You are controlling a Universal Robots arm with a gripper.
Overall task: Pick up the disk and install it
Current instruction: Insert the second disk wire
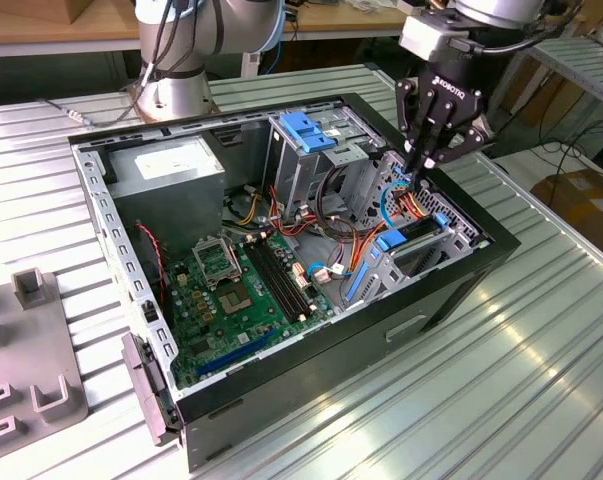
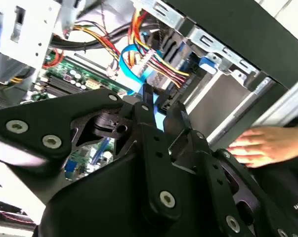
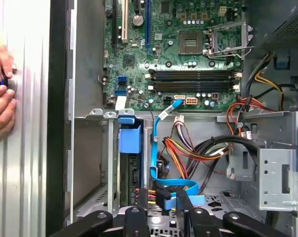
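Note:
The disk (image 1: 409,240) stands on edge inside the drive bay at the corner of the open computer case (image 1: 461,290), on the exterior view's right. Its blue rail (image 3: 130,139) shows above a dark slot in the first wrist view. My gripper (image 1: 419,168) hangs just above that bay, fingers pointing down into the cables. In both wrist views the fingers (image 2: 148,101) stand close together around the black connector (image 3: 163,196) of a blue flat cable (image 3: 161,116), a little beside the disk.
A person's hands (image 3: 0,94) are held up around a small black device beyond the case wall. Inside the case are the motherboard (image 1: 246,285), a grey power supply (image 1: 166,170), a blue-topped drive cage (image 1: 306,130) and bundles of coloured wires (image 3: 188,148). A grey fixture (image 1: 26,350) sits at the table's left.

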